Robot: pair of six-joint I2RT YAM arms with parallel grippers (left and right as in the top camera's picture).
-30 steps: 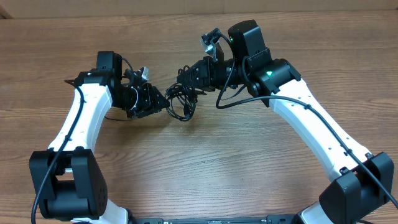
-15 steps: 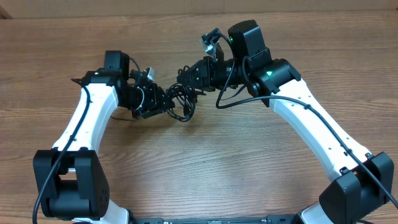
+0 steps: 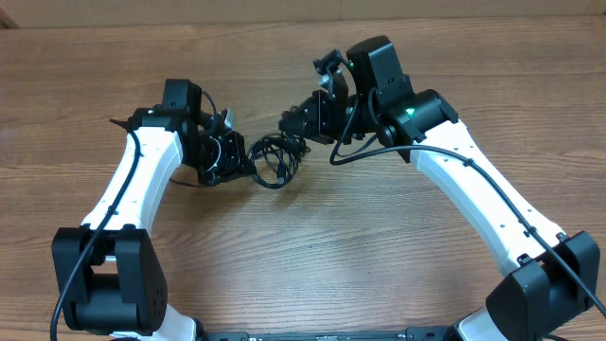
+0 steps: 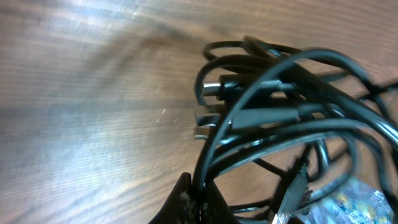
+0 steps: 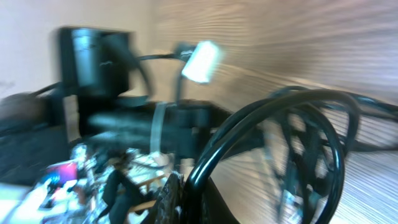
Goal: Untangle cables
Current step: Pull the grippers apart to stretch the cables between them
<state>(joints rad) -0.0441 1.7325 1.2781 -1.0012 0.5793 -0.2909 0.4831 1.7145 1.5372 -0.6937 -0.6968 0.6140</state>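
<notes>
Black cables (image 3: 273,159) bunched in one knot over the wooden surface (image 3: 303,256), stretched between my left tool (image 3: 246,163), clamped on several strands, and my right tool (image 3: 286,125), clamped on a loop.

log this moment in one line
left gripper: shut on cables | right gripper: shut on cables | cables: one tangled bunch between grippers

Robotics lab workbench, wood-grain table (image 3: 312,275), two white-and-black robot arms (image 3: 128,185) at its edge
</notes>
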